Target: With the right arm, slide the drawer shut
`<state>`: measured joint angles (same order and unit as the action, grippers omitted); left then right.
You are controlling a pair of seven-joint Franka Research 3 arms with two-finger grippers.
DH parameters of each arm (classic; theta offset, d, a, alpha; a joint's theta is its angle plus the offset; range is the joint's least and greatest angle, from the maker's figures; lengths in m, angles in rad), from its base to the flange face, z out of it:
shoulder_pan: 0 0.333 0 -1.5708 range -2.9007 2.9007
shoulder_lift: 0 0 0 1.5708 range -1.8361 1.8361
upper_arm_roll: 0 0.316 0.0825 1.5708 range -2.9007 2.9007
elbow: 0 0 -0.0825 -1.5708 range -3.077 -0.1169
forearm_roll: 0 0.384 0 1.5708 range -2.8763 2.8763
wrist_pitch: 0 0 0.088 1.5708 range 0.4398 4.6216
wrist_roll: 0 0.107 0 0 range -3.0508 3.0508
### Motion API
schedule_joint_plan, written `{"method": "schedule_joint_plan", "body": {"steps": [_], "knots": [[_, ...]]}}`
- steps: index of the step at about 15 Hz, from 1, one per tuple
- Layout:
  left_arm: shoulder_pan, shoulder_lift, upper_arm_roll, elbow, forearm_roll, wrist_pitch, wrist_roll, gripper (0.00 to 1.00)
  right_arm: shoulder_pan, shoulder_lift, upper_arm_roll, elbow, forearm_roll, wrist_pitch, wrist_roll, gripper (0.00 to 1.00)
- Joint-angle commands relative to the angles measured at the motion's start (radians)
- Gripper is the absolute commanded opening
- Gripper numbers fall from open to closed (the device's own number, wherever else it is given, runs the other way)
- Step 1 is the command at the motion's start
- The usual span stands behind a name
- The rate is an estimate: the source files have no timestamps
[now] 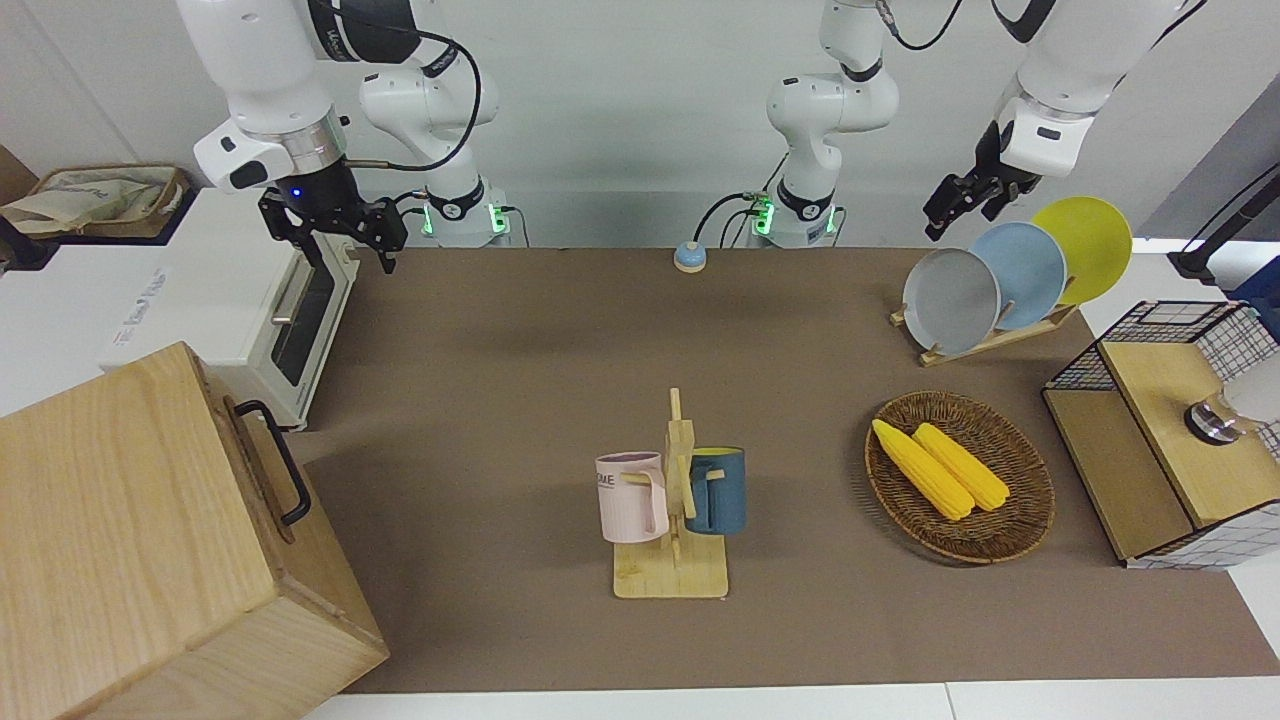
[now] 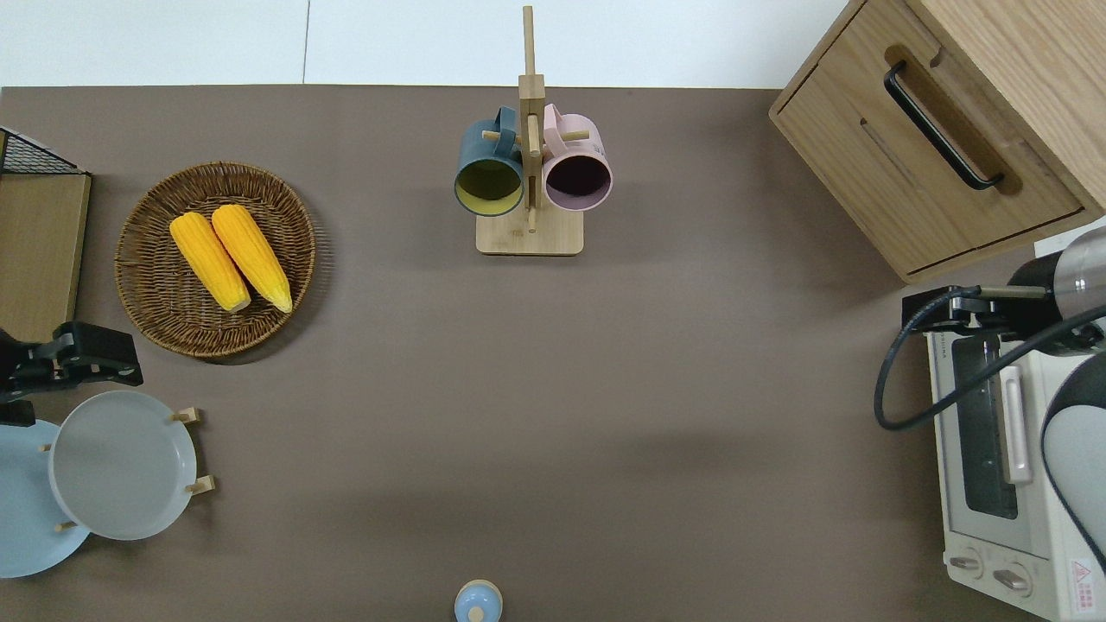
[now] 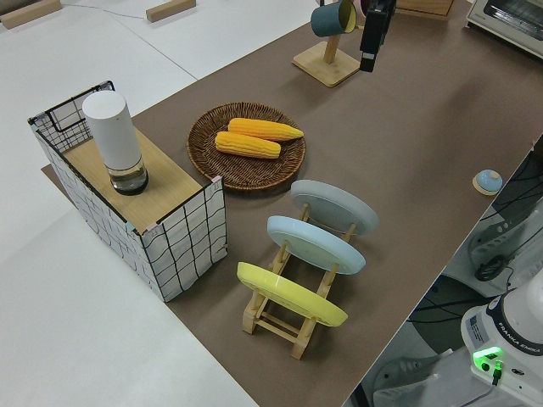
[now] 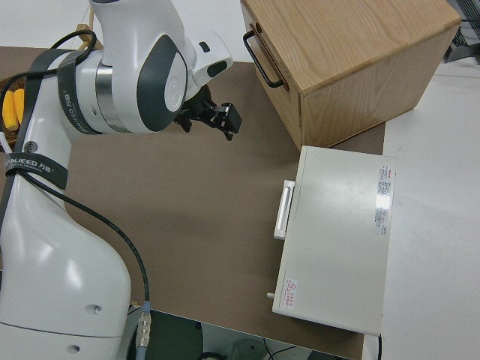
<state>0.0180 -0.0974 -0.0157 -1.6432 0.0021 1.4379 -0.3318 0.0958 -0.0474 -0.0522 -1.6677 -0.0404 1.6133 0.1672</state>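
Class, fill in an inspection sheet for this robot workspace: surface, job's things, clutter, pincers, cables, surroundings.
Surface: brown table mat.
Job's things: light-wood drawer with black loop handle, flush in the pale wooden cabinet.
Clutter: white oven; mug stand; wicker basket holding two corn cobs; plate rack.
Pincers: right pincer open, over the oven's corner; left arm parked.
Cables: black cable looping from the right wrist.
Surroundings: plain white wall.

Brown table (image 1: pixel 560 330) before a plain white wall (image 1: pixel 620 110)
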Motion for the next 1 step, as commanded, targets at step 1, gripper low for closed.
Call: {"method": "schedule_joint_plan", "body": {"steps": [1], "knots": [[-0.004,-0.008,0.005,0.000,-0.004,-0.002,0.010,0.99,-0.005,-0.023,0.002,-0.024,0.019,0.007,-0.028,0.985]]}}
